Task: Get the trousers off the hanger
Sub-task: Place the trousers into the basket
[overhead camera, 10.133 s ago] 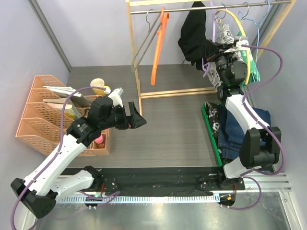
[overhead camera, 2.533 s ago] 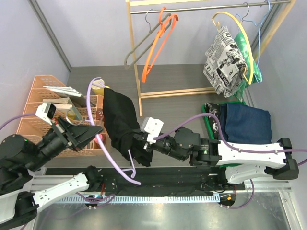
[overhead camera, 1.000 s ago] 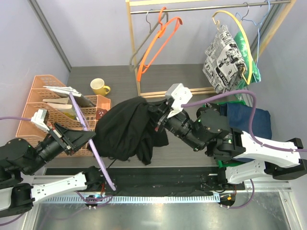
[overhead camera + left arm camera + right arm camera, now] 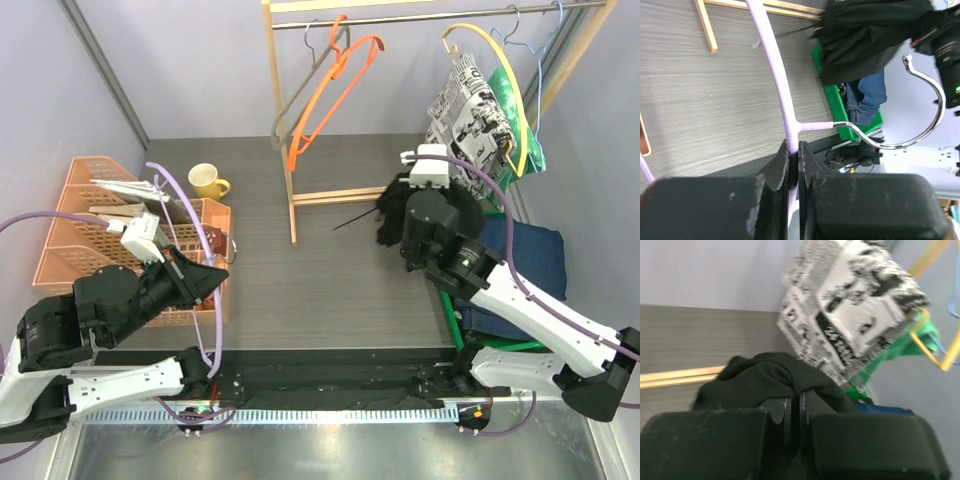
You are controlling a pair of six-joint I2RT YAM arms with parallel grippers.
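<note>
Draping over the right end effector [image 4: 795, 409], black trousers [image 4: 765, 376] sit clamped within.

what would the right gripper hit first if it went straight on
Probably the newspaper-print trousers hanging dead ahead, past the black trousers pinched in the right gripper; how far off is unclear.

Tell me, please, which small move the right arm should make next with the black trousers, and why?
Probably carry the black trousers to its right and lower them onto the navy denim pile. The right gripper is shut on them, and they are already off the lilac hanger, which the left gripper holds bare.
</note>
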